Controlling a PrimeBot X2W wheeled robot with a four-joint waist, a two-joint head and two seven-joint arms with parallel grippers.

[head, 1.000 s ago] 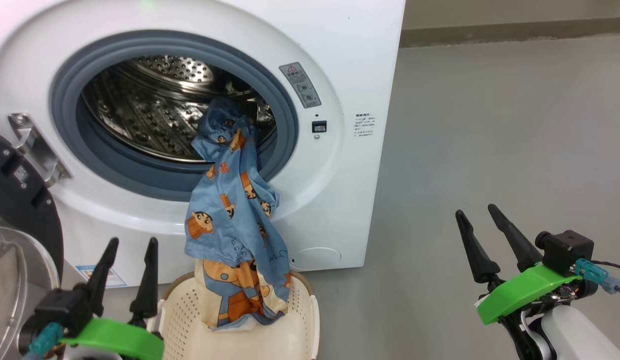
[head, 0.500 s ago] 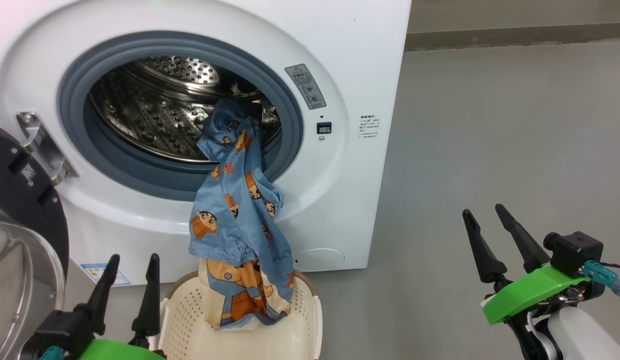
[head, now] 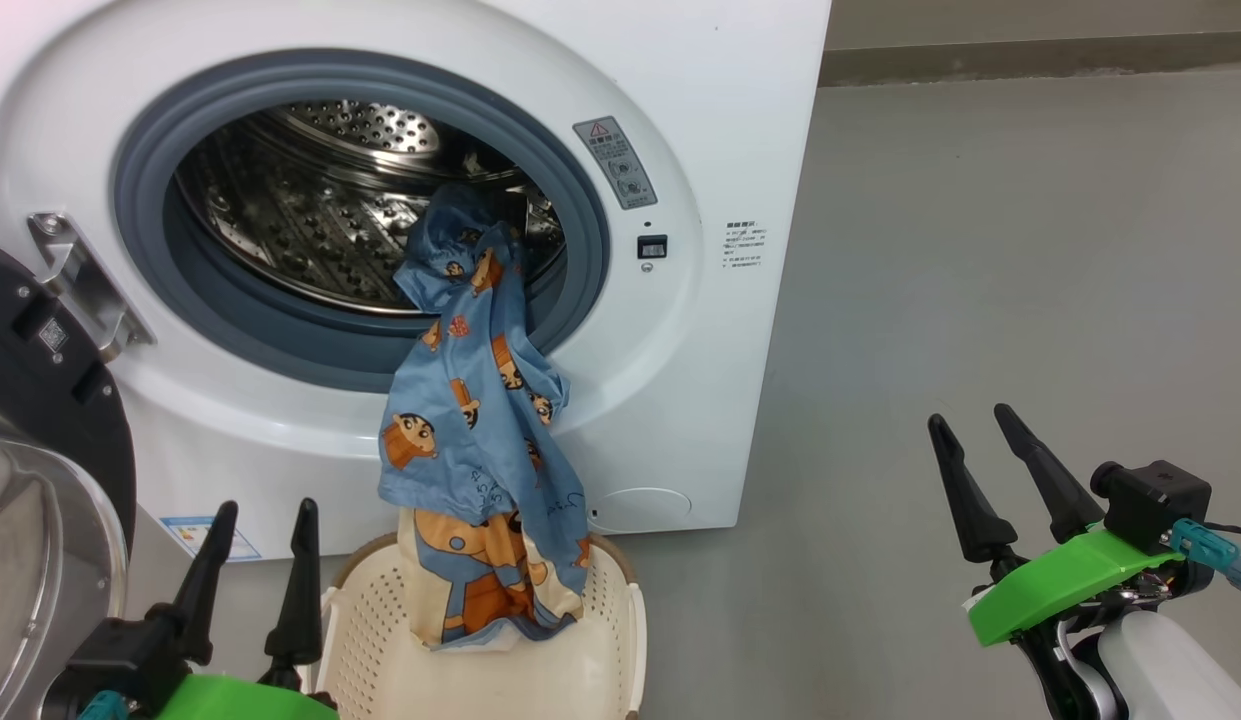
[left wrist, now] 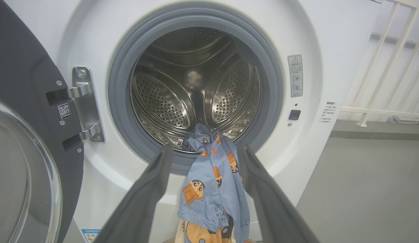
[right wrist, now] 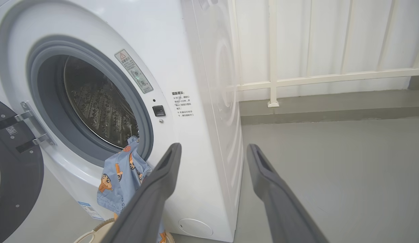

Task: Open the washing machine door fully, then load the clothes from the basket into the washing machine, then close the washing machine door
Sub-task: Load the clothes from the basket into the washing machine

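The white washing machine (head: 700, 80) stands with its door (head: 40, 440) swung open at the left, black rim and glass bowl toward me. The light blue clothes (head: 480, 420) hang from the drum's lip over the grey gasket (head: 580, 230) down into the cream basket (head: 590, 650) on the floor. My left gripper (head: 264, 510) is open, low, just left of the basket, empty. My right gripper (head: 970, 418) is open over bare floor at the right, empty. From the left wrist the clothes (left wrist: 212, 182) hang between its fingers' tips but farther off.
Grey floor (head: 980, 250) stretches right of the machine. A white railing (right wrist: 331, 77) stands behind it. The metal door hinge (head: 75, 275) sits on the left of the opening. The steel drum (head: 310, 210) lies open behind the cloth.
The head view shifted slightly, so the machine sits a little further right and higher. My left gripper sank lower in the view; the clothes hang as before.
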